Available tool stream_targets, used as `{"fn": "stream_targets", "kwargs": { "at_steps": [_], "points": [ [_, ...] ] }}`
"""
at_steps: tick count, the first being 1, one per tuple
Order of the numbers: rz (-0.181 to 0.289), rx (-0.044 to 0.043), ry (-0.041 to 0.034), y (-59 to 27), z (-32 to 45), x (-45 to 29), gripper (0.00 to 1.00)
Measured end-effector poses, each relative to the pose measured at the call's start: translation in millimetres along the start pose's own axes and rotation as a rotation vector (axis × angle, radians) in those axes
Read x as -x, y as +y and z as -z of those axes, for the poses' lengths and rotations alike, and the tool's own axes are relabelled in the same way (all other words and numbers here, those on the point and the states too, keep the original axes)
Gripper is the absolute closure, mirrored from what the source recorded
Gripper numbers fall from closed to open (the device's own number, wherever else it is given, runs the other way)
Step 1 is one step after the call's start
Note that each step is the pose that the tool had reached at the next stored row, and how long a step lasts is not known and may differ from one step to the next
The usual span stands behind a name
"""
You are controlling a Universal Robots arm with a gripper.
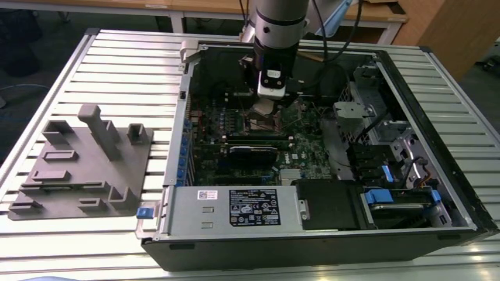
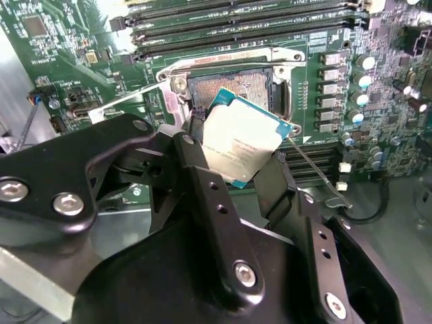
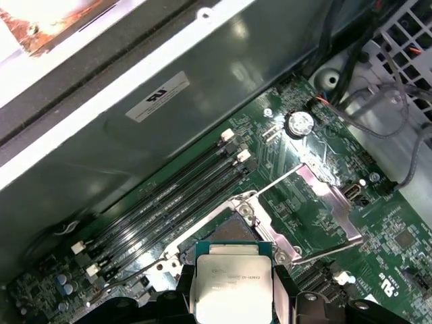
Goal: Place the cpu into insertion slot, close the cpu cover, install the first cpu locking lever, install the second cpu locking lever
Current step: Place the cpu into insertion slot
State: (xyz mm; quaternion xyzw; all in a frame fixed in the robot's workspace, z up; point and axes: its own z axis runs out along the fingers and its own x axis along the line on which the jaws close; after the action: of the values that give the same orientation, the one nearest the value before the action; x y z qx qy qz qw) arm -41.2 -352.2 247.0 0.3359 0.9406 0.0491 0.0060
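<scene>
Slatted metal worktop [image 1: 117,64] seen in the exterior view, grey moulded fixture plate [image 1: 82,170] laid at that view's left, open computer case [image 1: 312,252] set beside it, white-labelled power supply box [image 1: 234,208] mounted inside, coin cell battery [image 3: 299,123] seated near memory slots [image 3: 162,200]

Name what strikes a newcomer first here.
The cpu, clamped in the gripper close by the open socket in the second wrist view, draws the eye first. In the first wrist view the cpu cover stands swung open. In the exterior view the arm reaches into an open computer case.
</scene>
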Motion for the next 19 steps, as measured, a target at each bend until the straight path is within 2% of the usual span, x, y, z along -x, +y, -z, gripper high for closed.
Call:
{"fn": "stream_targets", "kwargs": {
  "at_steps": [11, 19],
  "points": [
    [-0.194, 0.0042, -0.0187, 0.0, -0.9, 0.1, 0.46],
    [-0.199, 0.0042, -0.0193, 0.0, -0.8, 0.0, 0.46]
  ]
}}
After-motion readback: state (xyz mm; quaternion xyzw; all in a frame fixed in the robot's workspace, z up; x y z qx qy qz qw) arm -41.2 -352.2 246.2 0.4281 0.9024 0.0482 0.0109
